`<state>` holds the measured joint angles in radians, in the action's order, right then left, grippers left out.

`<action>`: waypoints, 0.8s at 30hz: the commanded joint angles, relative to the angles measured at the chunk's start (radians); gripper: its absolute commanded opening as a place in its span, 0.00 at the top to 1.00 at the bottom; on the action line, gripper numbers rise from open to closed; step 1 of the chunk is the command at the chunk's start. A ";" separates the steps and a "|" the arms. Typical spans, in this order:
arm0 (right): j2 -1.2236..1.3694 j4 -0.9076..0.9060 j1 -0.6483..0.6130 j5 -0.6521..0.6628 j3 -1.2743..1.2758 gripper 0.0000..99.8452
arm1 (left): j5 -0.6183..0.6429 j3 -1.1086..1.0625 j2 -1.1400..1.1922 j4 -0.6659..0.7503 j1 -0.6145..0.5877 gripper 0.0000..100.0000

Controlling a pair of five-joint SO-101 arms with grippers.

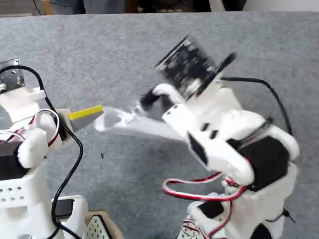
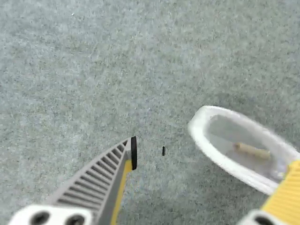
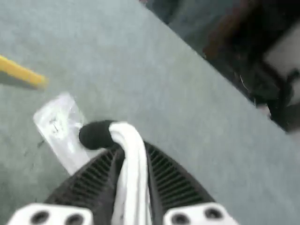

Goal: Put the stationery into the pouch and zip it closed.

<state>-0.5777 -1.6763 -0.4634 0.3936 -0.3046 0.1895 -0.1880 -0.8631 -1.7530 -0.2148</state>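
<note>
Danger starts on the left: the left tool (image 2: pixel 206 164) has its jaws spread wide, pinching nothing. The pouch (image 2: pixel 234 140) lies loose on the grey desk (image 1: pixel 99 50), so I reckon any shove from an incoming pen will simply skate it away. The mouth gapes open for now, but with nobody holding the rim it could sag flat just when it's needed.

Over on the right, the right tool (image 3: pixel 129 150) is clamped tight on a white item with a black end, a pen (image 3: pixel 131 173) by the look of it. It's gripped well up the body, so a slightly off approach could catch the black end on the rim and fold the pouch over. And with the zip not yet closed, whatever's inside can slip back out if the pouch gets dragged.

Positions, then. The pouch's open mouth sits between the left tool's spread jaws, hard by the yellow one and well apart from the grey ribbed one. A slim tan stick (image 2: pixel 253 150) is already inside. A tiny black speck (image 2: pixel 163 151) lies on the desk between the grey jaw and the mouth. From the mouth the pouch runs right, under the right arm. The pen hangs over it, beyond the mouth, not yet lined up with the opening.
</note>
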 commanded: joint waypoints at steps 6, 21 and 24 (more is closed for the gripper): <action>0.160 0.015 -0.029 0.026 -0.318 0.99 | -0.012 0.002 -0.006 -0.005 -0.010 0.53; 0.380 0.015 0.192 0.025 -0.722 0.99 | -0.012 0.002 -0.006 -0.005 -0.010 0.53; 0.389 0.029 0.227 0.020 -0.777 0.99 | -0.012 0.002 -0.005 -0.005 -0.010 0.53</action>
<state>-0.1910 -1.6763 -0.2731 0.4135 -1.0012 0.1834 -0.1880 -0.8631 -1.7530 -0.2148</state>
